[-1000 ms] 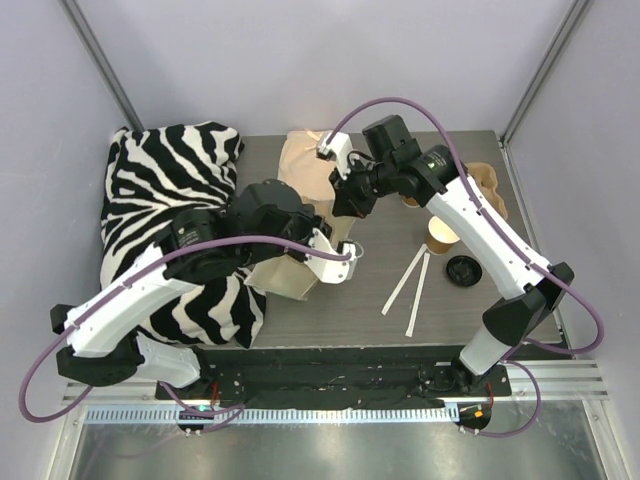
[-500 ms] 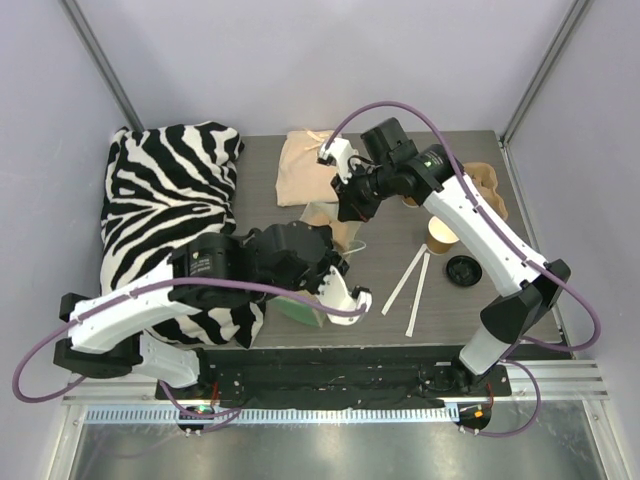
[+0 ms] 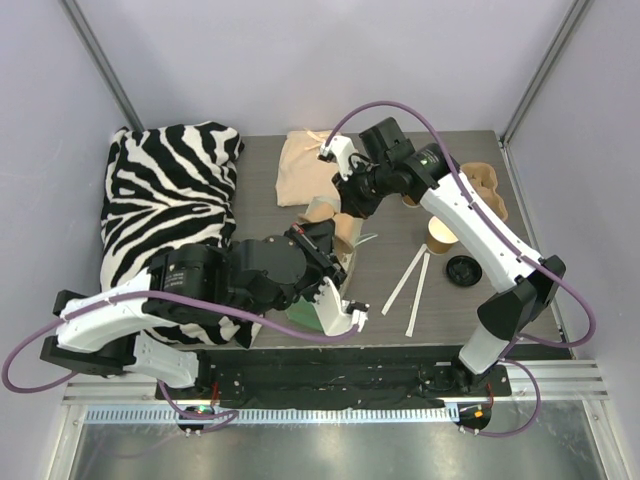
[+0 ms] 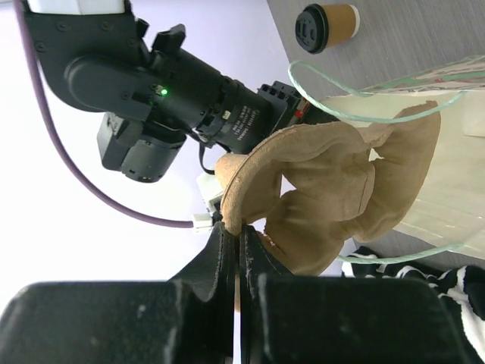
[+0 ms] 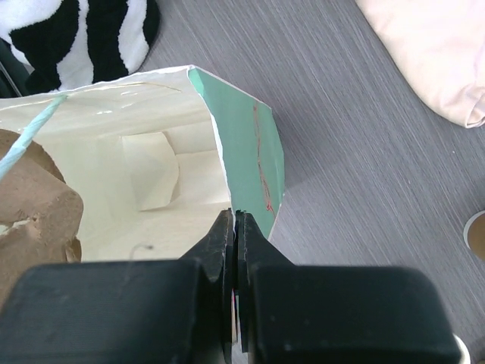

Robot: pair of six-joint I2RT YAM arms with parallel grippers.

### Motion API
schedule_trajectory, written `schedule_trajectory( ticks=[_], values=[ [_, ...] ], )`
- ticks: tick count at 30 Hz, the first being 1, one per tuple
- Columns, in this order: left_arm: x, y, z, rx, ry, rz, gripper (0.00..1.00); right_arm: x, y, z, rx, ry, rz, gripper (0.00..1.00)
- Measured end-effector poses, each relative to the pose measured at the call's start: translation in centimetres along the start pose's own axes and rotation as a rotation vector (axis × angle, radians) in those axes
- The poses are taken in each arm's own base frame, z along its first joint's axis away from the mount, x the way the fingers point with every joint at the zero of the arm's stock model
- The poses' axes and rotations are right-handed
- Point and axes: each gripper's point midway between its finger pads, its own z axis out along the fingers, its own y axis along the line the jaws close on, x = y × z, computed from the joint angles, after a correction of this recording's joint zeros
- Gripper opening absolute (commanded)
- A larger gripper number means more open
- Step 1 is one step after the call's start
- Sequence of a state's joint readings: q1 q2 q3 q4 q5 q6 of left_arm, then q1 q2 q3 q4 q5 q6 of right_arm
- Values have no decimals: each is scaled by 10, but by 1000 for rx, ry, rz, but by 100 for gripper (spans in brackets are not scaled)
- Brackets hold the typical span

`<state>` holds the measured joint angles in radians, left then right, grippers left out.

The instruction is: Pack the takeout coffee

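I judged the packing barely begun: my right gripper [image 5: 233, 227] pinched shut on the bag [image 5: 254, 152] rim, my left gripper [image 4: 232, 239] clamped on the cardboard carrier [image 4: 326, 182] at the crowded bag mouth, and the lidded coffee [image 4: 327, 27] unpacked on open table [image 5: 364, 136], well beyond both.

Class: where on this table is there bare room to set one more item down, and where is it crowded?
Bare table lies along the near edge, between the paper bag and the two white sticks; a smaller patch sits just nearer than the loose black lid. Crowded: the middle around the bag, and the left side under the zebra blanket.
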<state>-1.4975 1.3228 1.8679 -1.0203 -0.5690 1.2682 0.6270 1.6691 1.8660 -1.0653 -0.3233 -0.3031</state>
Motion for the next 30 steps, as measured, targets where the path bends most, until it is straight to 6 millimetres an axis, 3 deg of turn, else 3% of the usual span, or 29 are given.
schedule_trajectory(
  ticks=[5, 11, 16, 22, 30],
  values=[
    [3, -15, 8, 37, 23, 9, 0, -2, 4, 0, -23, -10, -5, 1],
    [23, -51, 27, 147, 93, -39, 0, -7, 17, -4, -73, -33, -31, 1],
    [37, -64, 37, 192, 119, -141, 0, -13, 32, -13, -107, -65, -66, 1],
    [36, -84, 47, 256, 92, -229, 0, -17, 39, -23, -130, -97, -100, 1],
    [37, -118, 54, 365, 86, -300, 2, -14, 45, -22, -159, -96, -114, 1]
  ],
)
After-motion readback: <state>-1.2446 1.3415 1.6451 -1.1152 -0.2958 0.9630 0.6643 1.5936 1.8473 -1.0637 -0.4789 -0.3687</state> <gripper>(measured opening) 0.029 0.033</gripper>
